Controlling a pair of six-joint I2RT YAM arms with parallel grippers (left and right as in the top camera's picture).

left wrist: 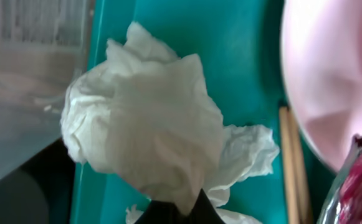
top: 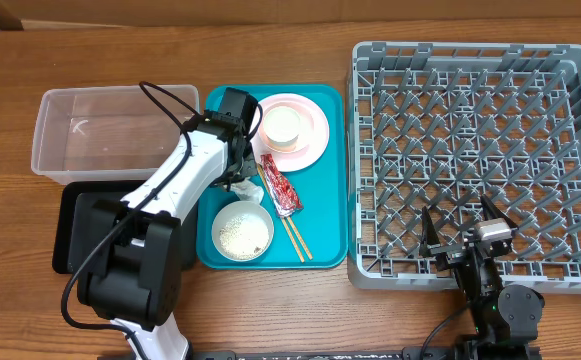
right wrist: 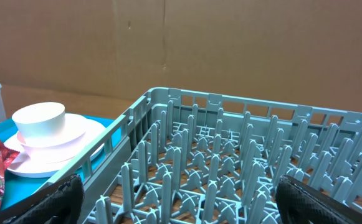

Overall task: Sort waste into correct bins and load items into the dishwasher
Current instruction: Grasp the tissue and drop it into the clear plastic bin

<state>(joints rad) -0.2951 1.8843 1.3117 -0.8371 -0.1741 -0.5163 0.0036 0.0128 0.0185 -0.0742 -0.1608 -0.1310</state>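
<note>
The tub point(top: 100, 130) and black tray point(top: 70, 235) are lying left of the left pincer point(left wrist: 176, 213), which is touching the napkin point(left wrist: 149, 124) on the teal tray point(top: 325, 235); whether it is gripping, I cannot tell. The wrapper point(top: 281, 185), chopsticks point(top: 295, 237) and plate point(top: 315, 135) are sitting just to its right. The right pincer point(top: 458, 222) is hovering, spread wide and empty, with the rack point(top: 470, 150) beneath and ahead.

The tray point(top: 326, 205) is teal, the plate point(top: 315, 140) pale pink, the cup point(top: 283, 125) white, the wrapper point(top: 281, 186) red and printed, the napkin point(left wrist: 143, 118) white. The rack point(top: 480, 150) is grey, the tub point(top: 80, 135) clear, the shallow bin point(top: 70, 235) black, the surface point(top: 270, 310) brown wood-grain.
</note>
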